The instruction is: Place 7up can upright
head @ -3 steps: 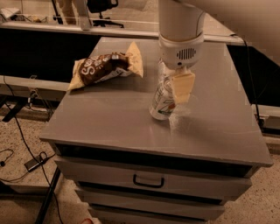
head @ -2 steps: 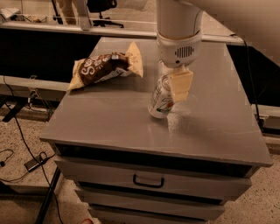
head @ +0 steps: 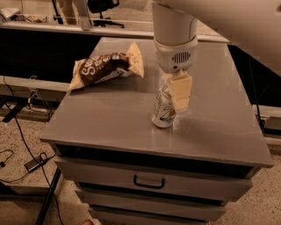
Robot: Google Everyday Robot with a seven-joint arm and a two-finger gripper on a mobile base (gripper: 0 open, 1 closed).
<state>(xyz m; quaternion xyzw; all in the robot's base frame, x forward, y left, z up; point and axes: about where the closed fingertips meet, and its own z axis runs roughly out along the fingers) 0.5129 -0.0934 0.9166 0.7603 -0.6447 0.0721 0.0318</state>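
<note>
claw [head: 172, 100]: letting go of 7up can [head: 162, 113]; lowered since last look
worktop [head: 109, 121]: can base now touching (near upright); release under way

Lab-like office: drawer cabinet [head: 149, 181], floor cables [head: 29, 139], chair [head: 102, 5]; gripper [head: 174, 101] above cabinet.

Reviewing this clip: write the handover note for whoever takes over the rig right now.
Gripper: lowered onto the can, covering its upper right side; it is opening to let go.
Can: base on the grey cabinet top, near the middle, about upright.
Snack bag: lying at the back left, apart from the can.
Done: can is down on the top, roughly upright.
Left: probably finish freeing the can, lift straight up, and check that it stands alone.
</note>
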